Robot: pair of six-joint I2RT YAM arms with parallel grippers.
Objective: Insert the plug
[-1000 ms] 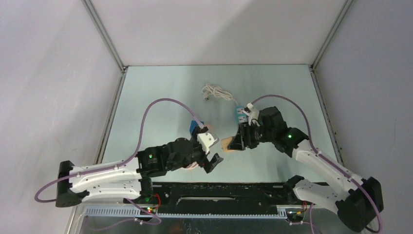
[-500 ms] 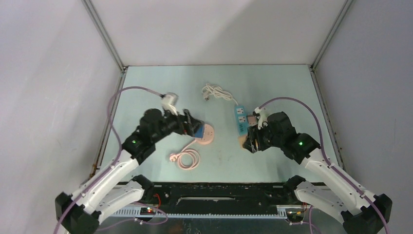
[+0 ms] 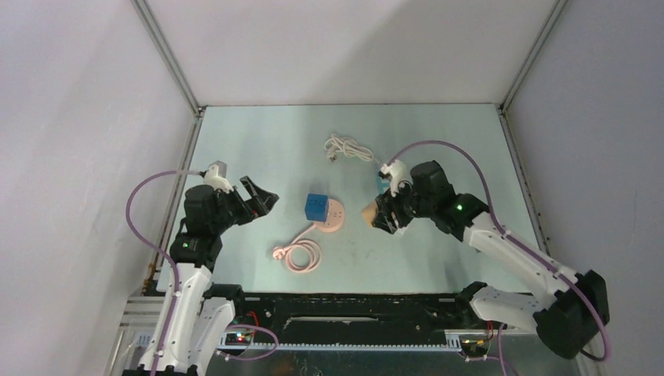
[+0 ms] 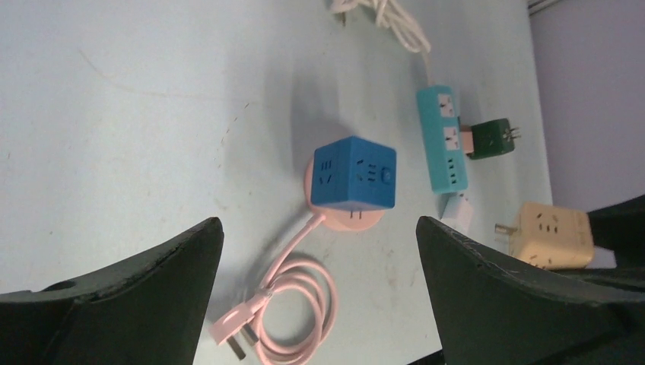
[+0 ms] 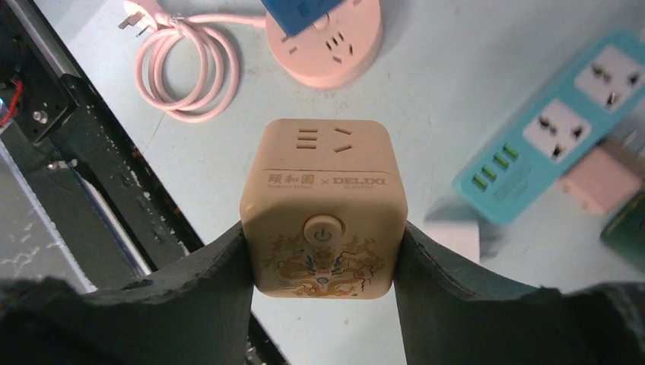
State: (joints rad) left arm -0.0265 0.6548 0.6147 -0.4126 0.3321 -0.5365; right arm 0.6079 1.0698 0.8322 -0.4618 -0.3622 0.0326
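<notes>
My right gripper (image 5: pixel 323 233) is shut on a beige cube plug (image 5: pixel 323 205) with a power button and a dragon print, held above the table. From above, the beige cube (image 3: pixel 366 211) hangs just right of the pink round socket (image 3: pixel 335 217). A blue cube (image 4: pixel 354 173) stands on that pink socket (image 4: pixel 351 222), with two pins showing at its base. My left gripper (image 3: pixel 261 196) is wide open and holds nothing, well left of the blue cube (image 3: pixel 315 206). Through the wrist camera, the left gripper (image 4: pixel 318 228) frames the socket from a distance.
The socket's pink cord (image 3: pixel 301 254) lies coiled towards the near edge. A teal power strip (image 4: pixel 441 137) lies right of centre, with a green adapter (image 4: pixel 493 137) and a small pale adapter (image 4: pixel 456 209) beside it. A white cable (image 3: pixel 348 149) lies farther back.
My left arm has drawn back to the left, away from the blue cube, its gripper open. The right gripper has carried the beige cube slightly farther back.
</notes>
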